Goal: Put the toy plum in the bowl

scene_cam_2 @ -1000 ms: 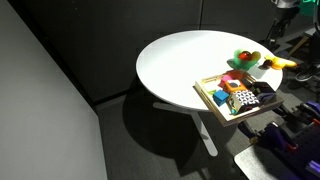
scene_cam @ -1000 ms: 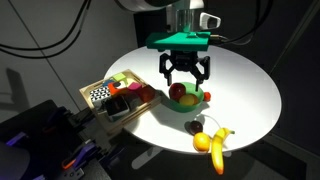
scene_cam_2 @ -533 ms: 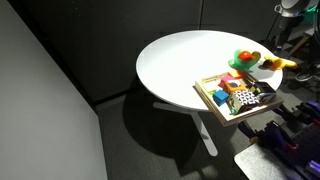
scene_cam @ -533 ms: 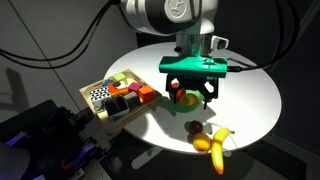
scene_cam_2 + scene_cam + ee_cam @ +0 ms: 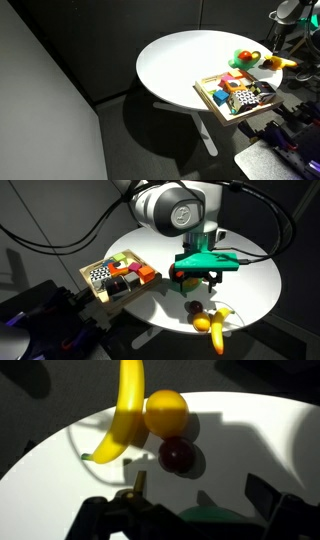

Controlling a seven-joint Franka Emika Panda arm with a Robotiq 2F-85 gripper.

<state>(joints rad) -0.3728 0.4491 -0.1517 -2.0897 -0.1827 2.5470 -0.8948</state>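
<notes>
Shifting rightward and lower since half a second ago, the gripper (image 5: 196, 280) is hanging over the white tabletop (image 5: 250, 270) at the centre of an exterior view. The toy plum (image 5: 195, 307) is lying just below it, next to an orange (image 5: 203, 323) and a banana (image 5: 221, 326); a wooden block tray (image 5: 118, 275) is sitting at left.

In an exterior view the green bowl (image 5: 244, 61) is resting at the right edge, beyond the tray.

In the wrist view the toy plum (image 5: 178, 455) is lying at centre on the tabletop, just below the orange (image 5: 165, 412) and outside the bowl, while the gripper (image 5: 198, 490) is standing wide open and empty at the bottom.
</notes>
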